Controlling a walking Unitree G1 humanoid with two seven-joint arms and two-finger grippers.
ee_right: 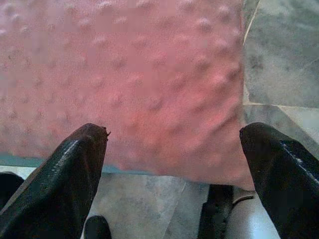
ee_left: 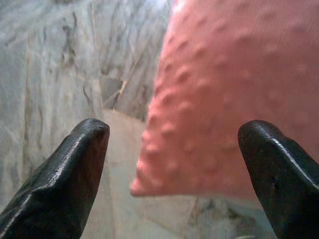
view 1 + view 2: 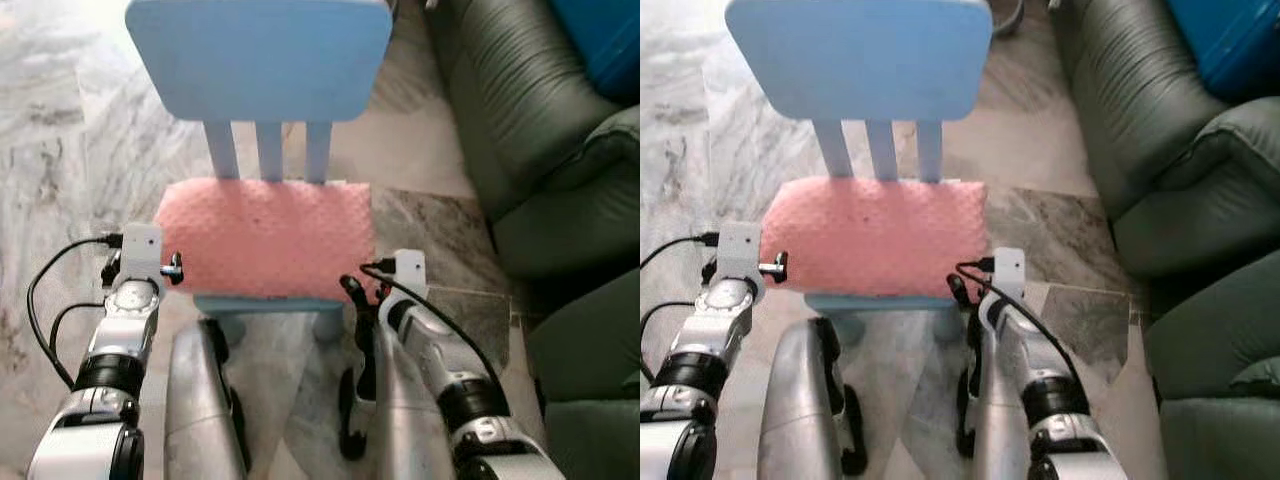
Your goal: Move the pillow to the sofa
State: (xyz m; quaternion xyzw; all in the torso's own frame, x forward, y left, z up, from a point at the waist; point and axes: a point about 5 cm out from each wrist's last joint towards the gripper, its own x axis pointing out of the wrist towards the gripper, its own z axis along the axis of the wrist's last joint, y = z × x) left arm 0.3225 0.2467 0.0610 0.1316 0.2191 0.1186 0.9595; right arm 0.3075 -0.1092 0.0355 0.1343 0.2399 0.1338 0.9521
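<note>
A pink bumpy pillow [image 3: 265, 235] lies flat on the seat of a light blue child's chair [image 3: 260, 55] right in front of me. The dark green sofa [image 3: 540, 130] stands to the right of the chair. My left gripper [image 2: 174, 129] is open at the pillow's front left corner, one finger [image 2: 75, 169] off to the floor side and the other above the pillow. My right gripper [image 1: 174, 132] is open at the front right corner, its fingers [image 1: 70, 174] spread wide around it, one over the pillow and the other off its right side. Neither gripper holds anything.
The floor [image 3: 60, 150] is grey marble, open to the left of the chair. A blue object [image 3: 600, 40] sits on the sofa at the far right. A second dark green seat [image 3: 590, 380] is close on my right. My own silver legs [image 3: 200, 400] are below.
</note>
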